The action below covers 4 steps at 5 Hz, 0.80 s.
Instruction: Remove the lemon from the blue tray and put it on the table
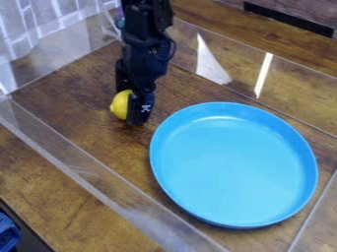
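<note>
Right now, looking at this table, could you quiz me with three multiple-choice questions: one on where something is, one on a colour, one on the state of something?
1. Where is the lemon?
A. In the middle of the dish
B. On the table, left of the dish
C. On the clear panel

2. What colour is the dish?
A. Red
B. Green
C. Blue

3. What is in the dish?
A. Nothing
B. The lemon
C. A cup

Answers:
1. B, the yellow fruit sits on the brown wood outside the rim, beneath the black hand.
2. C, the round dish is bright sky blue.
3. A, its whole inside shows bare blue.
</note>
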Motion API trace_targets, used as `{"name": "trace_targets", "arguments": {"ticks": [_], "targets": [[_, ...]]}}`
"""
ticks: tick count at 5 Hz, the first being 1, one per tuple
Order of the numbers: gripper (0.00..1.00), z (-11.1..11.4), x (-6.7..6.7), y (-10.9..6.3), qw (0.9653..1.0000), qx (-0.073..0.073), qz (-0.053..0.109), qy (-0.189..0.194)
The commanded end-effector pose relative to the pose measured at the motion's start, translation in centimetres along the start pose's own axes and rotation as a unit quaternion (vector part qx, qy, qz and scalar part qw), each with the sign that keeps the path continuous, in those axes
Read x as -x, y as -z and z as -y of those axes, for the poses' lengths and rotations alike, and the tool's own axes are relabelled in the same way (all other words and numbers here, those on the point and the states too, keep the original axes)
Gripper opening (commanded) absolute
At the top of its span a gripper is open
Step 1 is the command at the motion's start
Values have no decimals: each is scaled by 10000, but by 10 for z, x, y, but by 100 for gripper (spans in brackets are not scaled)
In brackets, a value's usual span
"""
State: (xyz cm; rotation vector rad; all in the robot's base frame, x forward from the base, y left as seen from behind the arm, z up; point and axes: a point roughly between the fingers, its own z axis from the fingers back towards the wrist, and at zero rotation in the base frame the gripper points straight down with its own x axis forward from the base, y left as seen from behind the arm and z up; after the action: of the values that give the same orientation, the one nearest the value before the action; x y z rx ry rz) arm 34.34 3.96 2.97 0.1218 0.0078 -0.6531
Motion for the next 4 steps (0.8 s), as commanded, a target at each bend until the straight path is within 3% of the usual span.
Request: {"name": "trace_targets", "arguments": {"ticks": [1, 4], "targets": [[100, -13, 3, -36, 9986, -307, 405, -168], [100, -19, 8, -46, 9974, -385, 549, -283]]}}
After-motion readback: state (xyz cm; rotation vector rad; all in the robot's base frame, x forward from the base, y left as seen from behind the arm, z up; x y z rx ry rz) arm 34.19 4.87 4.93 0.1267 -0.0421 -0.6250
